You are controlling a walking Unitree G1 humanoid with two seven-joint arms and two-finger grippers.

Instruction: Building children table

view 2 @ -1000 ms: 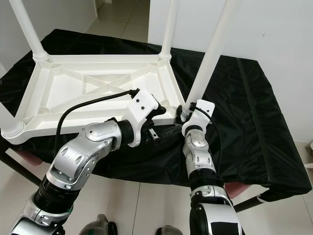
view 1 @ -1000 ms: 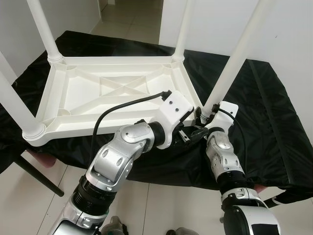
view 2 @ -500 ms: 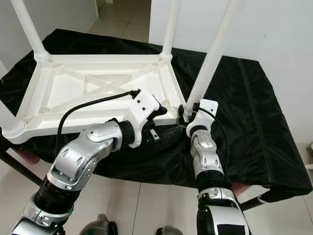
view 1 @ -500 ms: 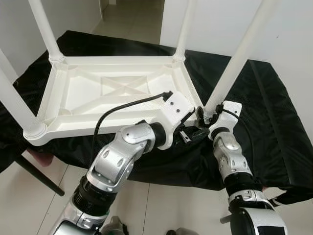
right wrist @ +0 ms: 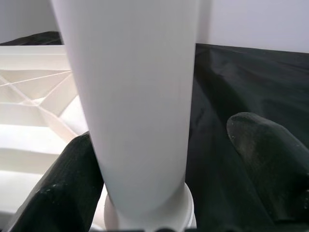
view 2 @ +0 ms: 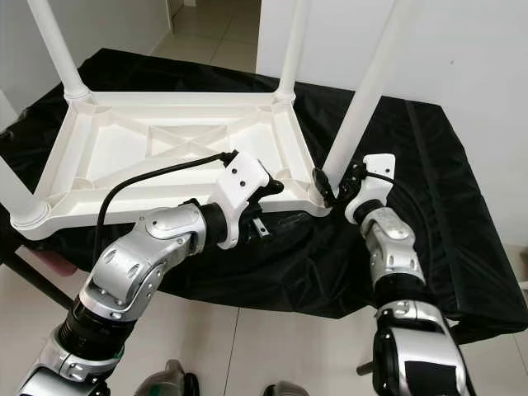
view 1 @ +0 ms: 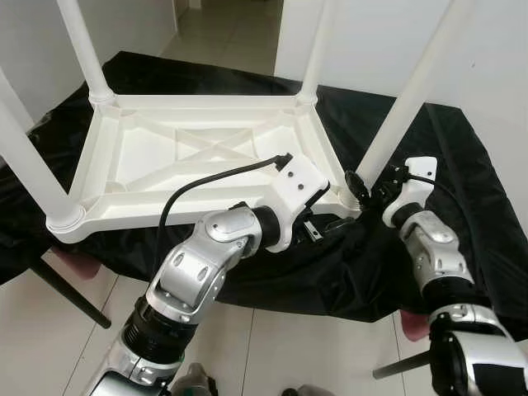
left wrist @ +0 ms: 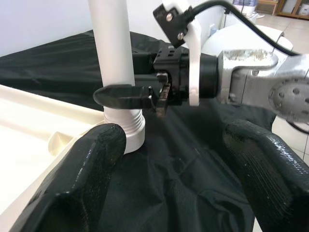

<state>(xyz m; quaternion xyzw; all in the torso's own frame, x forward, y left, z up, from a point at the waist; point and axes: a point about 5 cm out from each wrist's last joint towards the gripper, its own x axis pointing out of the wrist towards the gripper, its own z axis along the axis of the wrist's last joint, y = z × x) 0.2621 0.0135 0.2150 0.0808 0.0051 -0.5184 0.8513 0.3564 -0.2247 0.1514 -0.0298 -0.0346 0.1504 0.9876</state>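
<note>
Lighting bright, even, diffuse; shadows soft. My head views are sharp. Wrist views blur on my near fingertips point(left wrist: 96, 159).

A plain home interior: pale tiled floor point(view 1: 58, 330), bare white walls point(view 2: 462, 49), and a surface draped in black cloth point(view 2: 445, 165).

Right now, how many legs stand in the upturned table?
4. Far-left leg, far-right leg, near-left leg, and near-right leg, which the right gripper is at.
</note>
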